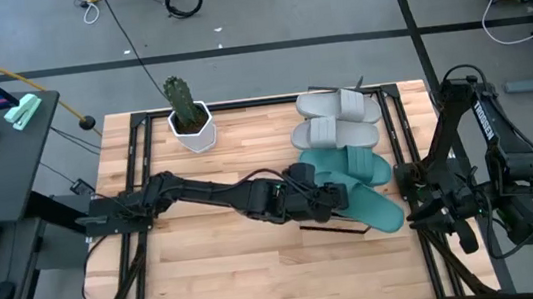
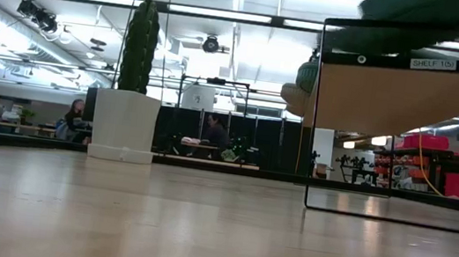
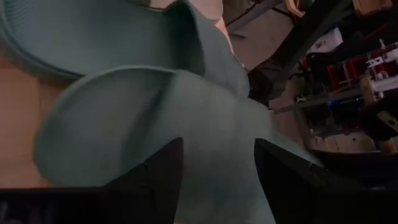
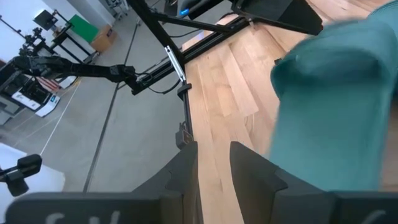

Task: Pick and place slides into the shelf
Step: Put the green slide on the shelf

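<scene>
Over the shelf [image 1: 340,224], left hand [image 1: 338,200] hovers open above the nearer teal slide [image 1: 369,208], probably placing it; retreat next.

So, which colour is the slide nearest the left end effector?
Teal green slide; clearest in the high view.

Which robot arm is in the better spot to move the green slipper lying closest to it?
Left. The left pincer already reaches across the table to the nearest teal slide, fingers open around it in its wrist view. The right pincer waits at the table's right edge, open and empty.
</scene>
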`<action>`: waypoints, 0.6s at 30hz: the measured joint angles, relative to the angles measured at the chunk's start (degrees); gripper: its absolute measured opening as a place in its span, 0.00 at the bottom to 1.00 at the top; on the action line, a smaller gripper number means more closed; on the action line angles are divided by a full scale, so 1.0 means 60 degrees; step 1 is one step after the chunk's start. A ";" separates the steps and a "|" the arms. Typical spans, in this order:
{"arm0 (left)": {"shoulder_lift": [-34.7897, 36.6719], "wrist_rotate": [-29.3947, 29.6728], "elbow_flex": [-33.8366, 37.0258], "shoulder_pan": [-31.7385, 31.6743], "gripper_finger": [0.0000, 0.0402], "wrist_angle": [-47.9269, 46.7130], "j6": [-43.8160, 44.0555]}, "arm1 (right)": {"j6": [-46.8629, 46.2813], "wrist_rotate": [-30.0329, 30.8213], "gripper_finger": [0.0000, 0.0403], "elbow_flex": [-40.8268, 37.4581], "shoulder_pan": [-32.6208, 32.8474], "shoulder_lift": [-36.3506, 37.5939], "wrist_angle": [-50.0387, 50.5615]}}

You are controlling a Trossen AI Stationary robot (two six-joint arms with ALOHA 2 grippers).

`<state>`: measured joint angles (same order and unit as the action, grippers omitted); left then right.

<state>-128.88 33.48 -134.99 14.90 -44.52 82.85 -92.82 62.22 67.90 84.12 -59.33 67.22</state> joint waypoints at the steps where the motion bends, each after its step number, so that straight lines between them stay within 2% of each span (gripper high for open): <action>1: 0.0001 -0.0043 -0.0001 0.0003 0.51 -0.0074 -0.0004 | 0.0000 -0.0013 0.25 0.0000 0.0000 0.0000 0.0000; 9: 0.0004 -0.0276 -0.0001 -0.0025 0.56 -0.0649 0.0075 | 0.0000 -0.0033 0.25 0.0000 0.0003 0.0000 0.0000; 18: 0.0659 0.0258 -0.0001 -0.0150 0.53 -0.0873 -0.0618 | 0.0012 -0.0033 0.25 0.0000 0.0004 0.0000 -0.0004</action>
<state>-124.93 35.03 -135.00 14.00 -49.76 79.14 -92.74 62.02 67.90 84.14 -59.33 67.20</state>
